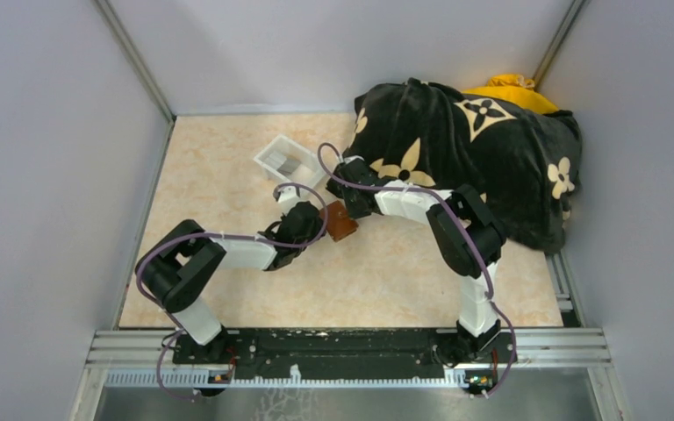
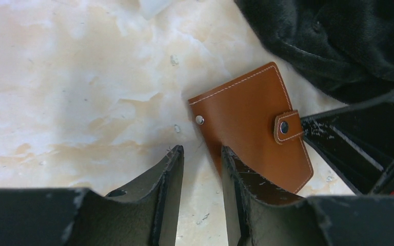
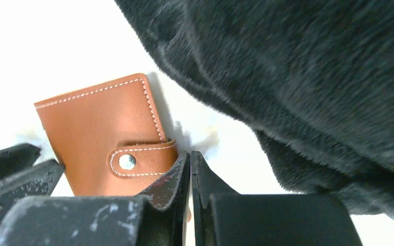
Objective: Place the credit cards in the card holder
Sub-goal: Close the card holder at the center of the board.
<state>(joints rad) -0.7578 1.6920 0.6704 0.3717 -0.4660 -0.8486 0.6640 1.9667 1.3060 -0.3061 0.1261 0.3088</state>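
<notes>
The card holder (image 1: pixel 342 223) is a brown leather wallet, closed with its snap strap, lying flat on the table between my two grippers. It shows in the left wrist view (image 2: pixel 246 118) and in the right wrist view (image 3: pixel 100 120). My left gripper (image 1: pixel 305 221) is open and empty, and its right finger (image 2: pixel 236 174) overlaps the wallet's near edge. My right gripper (image 3: pixel 190 155) is shut, its tips low at the wallet's strap edge. Greyish credit cards (image 1: pixel 291 163) lie in the clear tray.
The clear plastic tray (image 1: pixel 268 158) stands behind the left gripper. A black blanket with tan flowers (image 1: pixel 483 149) is heaped at the back right, close to the wallet, over something yellow (image 1: pixel 509 88). Grey walls enclose the table.
</notes>
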